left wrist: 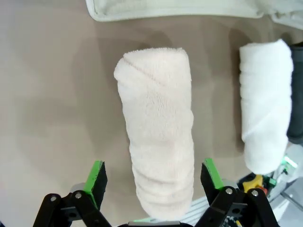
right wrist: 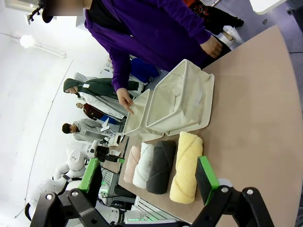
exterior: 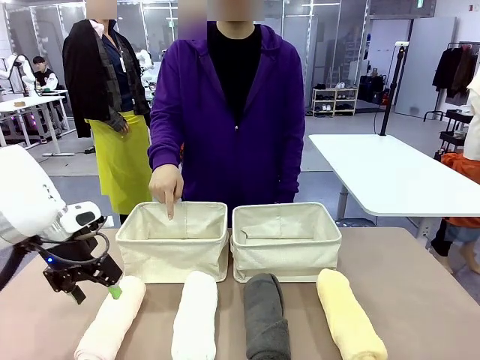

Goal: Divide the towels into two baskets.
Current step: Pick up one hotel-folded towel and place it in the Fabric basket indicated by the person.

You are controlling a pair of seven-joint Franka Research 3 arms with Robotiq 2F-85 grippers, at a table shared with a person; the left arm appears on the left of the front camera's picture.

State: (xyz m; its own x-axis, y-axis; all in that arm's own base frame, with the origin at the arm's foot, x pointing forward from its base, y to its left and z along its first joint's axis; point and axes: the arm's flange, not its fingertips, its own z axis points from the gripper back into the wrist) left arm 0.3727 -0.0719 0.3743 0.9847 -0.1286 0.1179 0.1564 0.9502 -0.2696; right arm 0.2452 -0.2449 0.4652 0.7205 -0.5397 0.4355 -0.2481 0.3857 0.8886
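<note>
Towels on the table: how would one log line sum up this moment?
towels: four on table, none in baskets | left gripper: open above peach towel | right gripper: open, holding nothing | person's hand: pointing into left basket

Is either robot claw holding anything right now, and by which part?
Nothing is held. The left gripper stands open astride the peach towel; the right gripper hangs open.

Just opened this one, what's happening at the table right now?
The peach towel, white towel, grey towel and yellow towel lie rolled in a row on the table, in front of the left basket and right basket, both without towels. The left gripper is open, low over the peach towel with a finger on either side, not closed on it. The right gripper is open, high above the table. A person's hand points into the left basket.
</note>
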